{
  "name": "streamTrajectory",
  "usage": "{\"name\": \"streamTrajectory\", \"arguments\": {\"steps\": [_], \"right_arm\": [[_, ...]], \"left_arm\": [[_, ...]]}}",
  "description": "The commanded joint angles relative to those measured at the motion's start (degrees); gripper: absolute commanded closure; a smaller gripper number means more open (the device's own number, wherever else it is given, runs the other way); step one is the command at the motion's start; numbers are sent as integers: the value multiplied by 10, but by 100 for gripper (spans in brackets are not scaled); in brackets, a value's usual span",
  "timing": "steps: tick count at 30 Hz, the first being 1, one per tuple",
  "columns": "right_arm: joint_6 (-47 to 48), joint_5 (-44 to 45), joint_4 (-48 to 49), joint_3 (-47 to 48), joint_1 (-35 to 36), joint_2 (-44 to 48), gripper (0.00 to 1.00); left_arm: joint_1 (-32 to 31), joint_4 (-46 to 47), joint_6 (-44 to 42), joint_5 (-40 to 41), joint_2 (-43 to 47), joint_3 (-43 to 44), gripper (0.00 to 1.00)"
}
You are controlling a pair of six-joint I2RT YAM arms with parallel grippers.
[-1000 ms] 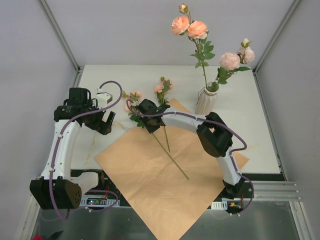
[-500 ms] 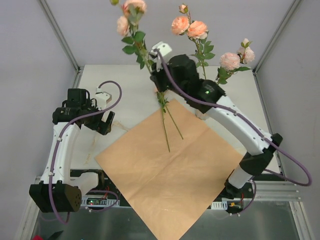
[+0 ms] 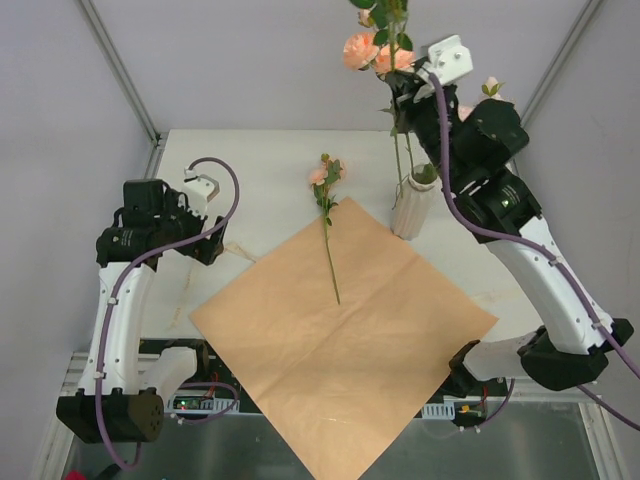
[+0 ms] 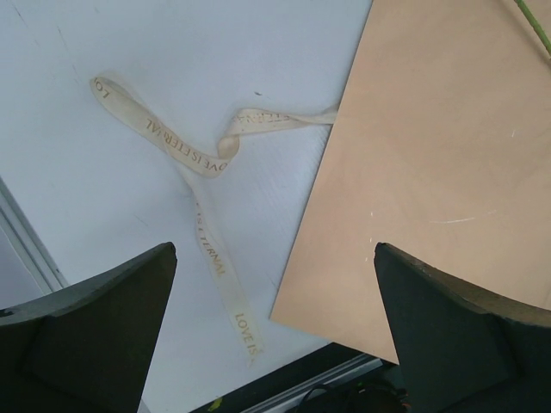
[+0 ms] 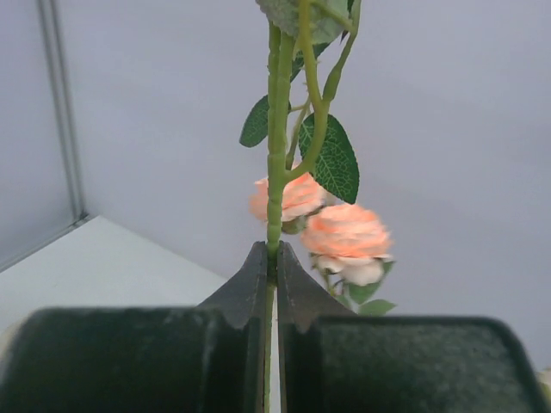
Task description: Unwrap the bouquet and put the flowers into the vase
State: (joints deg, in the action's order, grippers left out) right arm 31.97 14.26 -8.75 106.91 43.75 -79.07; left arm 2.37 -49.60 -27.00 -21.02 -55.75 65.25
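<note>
My right gripper is raised high over the vase and shut on the green stem of one flower. That stem hangs down toward the vase mouth. The ribbed pale vase holds other peach roses. In the right wrist view, two blooms show behind the jaws. Another rose lies on the table, its stem over the flat tan paper. The bouquet is undone. My left gripper hovers open and empty at the paper's left corner.
A loose cream ribbon printed with words lies on the white table left of the paper. The paper's near corner overhangs the table's front edge. Grey walls enclose the table at the back and sides.
My right arm has lifted a flower off the table and swung it right, up over the vase. One rose stayed behind on the paper. The left arm barely shifted.
</note>
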Motion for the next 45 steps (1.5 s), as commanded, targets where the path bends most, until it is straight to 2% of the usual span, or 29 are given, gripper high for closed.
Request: {"name": "streamTrajectory", "arguments": {"steps": [1, 3, 16, 31, 33, 34, 36, 37, 39, 40, 42, 43, 45], "right_arm": [[45, 9, 208, -68, -43, 63, 99], [44, 12, 261, -86, -61, 66, 99], [-36, -1, 303, -131, -161, 45, 99], [-77, 9, 292, -218, -183, 41, 99], [-79, 26, 268, -210, -183, 34, 88], [-85, 64, 216, -199, -183, 23, 83], [-116, 123, 142, -135, -183, 4, 81], [-124, 160, 91, -116, -183, -10, 69], [-133, 179, 71, -116, -183, -7, 65], [-142, 187, 67, -122, -183, 3, 57], [-161, 199, 39, -102, -183, 8, 47], [-177, 198, -18, -84, -182, 2, 41], [-182, 198, -49, -64, -175, 1, 38]], "left_arm": [[6, 23, 13, -18, -9, 4, 1], [5, 21, 14, -23, -11, 8, 1], [6, 22, 13, -19, -35, 28, 1], [6, 21, 6, -9, -45, 26, 1], [6, 22, 5, -9, -44, 25, 1], [6, 22, 5, -8, -42, 24, 1], [6, 22, 5, -7, -38, 20, 1], [6, 21, 5, -10, -37, 19, 1], [6, 21, 6, -13, -29, 18, 1], [6, 21, 5, -16, -26, 18, 1], [6, 20, 6, -15, -24, 19, 1], [7, 18, 5, -14, -23, 19, 1], [6, 18, 3, -10, -23, 16, 1]]}}
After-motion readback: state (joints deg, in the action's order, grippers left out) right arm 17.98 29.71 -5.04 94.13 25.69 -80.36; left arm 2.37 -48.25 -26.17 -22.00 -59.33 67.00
